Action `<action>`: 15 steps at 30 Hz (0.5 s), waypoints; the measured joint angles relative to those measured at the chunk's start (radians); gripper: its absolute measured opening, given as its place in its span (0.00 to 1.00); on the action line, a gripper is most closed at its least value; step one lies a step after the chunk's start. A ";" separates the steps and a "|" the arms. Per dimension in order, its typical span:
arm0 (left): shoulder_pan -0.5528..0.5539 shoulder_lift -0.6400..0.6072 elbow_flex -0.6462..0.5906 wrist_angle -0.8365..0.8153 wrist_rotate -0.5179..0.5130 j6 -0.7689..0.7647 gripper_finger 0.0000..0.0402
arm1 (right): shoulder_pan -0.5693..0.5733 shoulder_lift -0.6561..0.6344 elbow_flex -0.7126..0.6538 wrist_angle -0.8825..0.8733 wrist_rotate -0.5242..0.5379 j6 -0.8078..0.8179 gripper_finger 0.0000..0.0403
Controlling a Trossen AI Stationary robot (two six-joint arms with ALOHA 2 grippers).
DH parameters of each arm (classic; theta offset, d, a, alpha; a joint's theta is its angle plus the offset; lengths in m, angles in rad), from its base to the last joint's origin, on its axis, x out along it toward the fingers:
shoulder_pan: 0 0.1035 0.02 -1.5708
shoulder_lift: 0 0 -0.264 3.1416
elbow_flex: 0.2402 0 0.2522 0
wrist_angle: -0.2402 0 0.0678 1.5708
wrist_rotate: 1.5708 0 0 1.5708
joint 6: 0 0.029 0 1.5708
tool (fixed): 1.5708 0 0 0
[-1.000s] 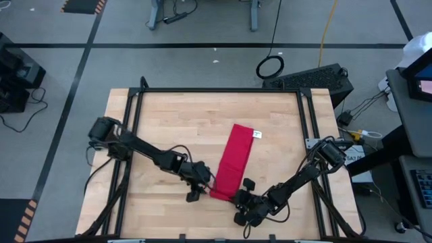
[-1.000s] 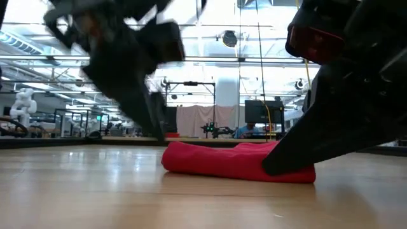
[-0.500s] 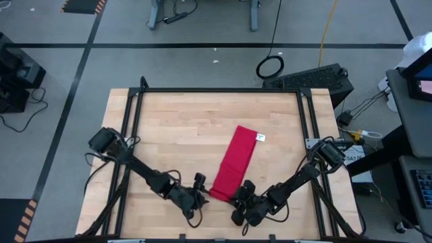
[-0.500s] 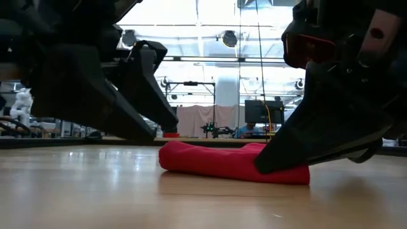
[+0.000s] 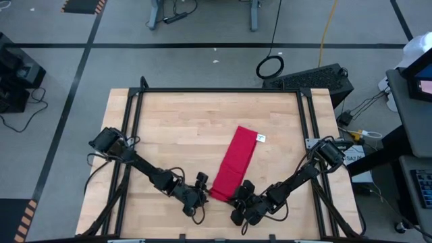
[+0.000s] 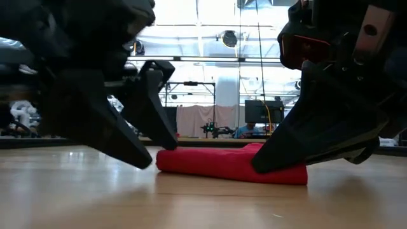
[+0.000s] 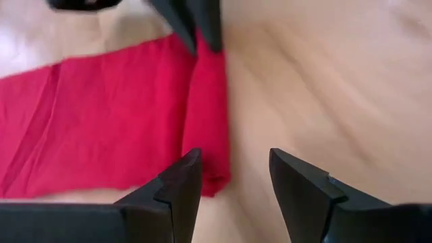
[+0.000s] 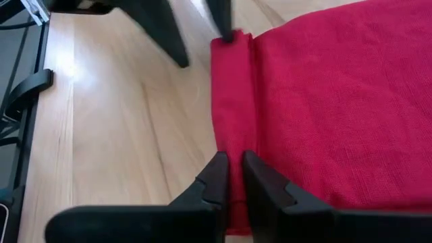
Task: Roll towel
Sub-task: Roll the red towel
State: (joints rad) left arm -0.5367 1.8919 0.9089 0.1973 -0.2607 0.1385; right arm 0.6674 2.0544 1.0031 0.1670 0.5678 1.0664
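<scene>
The red towel (image 5: 236, 158) lies folded into a long strip on the wooden table, running from far right to near left. Its white tag (image 5: 260, 138) is at the far end. Its near end (image 8: 233, 101) is turned over into a narrow roll. My left gripper (image 5: 200, 190) is open at that roll's left corner (image 7: 209, 172), one finger over the roll and the other over bare wood. My right gripper (image 5: 238, 196) is shut on the roll near its right corner. In the low view the towel (image 6: 222, 162) lies between both grippers. My left gripper has one fingertip (image 8: 226, 30) at the left end of the rolled edge; whether it touches the cloth I cannot tell. My right gripper pinches the rolled near edge (image 8: 233, 145) between its two fingers, close to the towel's right corner. The fingers slant down from the table's near right and lie across the roll. The towel rests flat on the table.
Black frame rails (image 5: 135, 121) run along the table's left, right and far sides. Bare wood (image 5: 182, 128) lies left of and beyond the towel. A dark case (image 5: 310, 77) sits on the floor past the far right corner.
My left gripper has dropped low over the table, gone toward the near edge, then come in toward the towel's near left corner. My right gripper has stayed on the towel's near end. The towel's near end has slid slightly toward the left.
</scene>
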 joint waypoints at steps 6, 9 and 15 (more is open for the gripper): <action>0.025 0.006 0.000 0.005 -0.002 0.009 0.45 | 0.000 0.000 0.000 0.009 0.001 -0.002 0.06; 0.034 0.007 0.000 0.003 0.023 0.029 0.45 | 0.000 0.000 0.000 0.010 0.001 -0.002 0.06; 0.057 0.007 0.000 0.003 0.083 0.028 0.45 | 0.000 0.001 -0.001 0.020 0.002 -0.002 0.06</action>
State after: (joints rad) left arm -0.4794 1.8988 0.9089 0.2005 -0.1778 0.1665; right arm 0.6674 2.0552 1.0023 0.1873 0.5694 1.0640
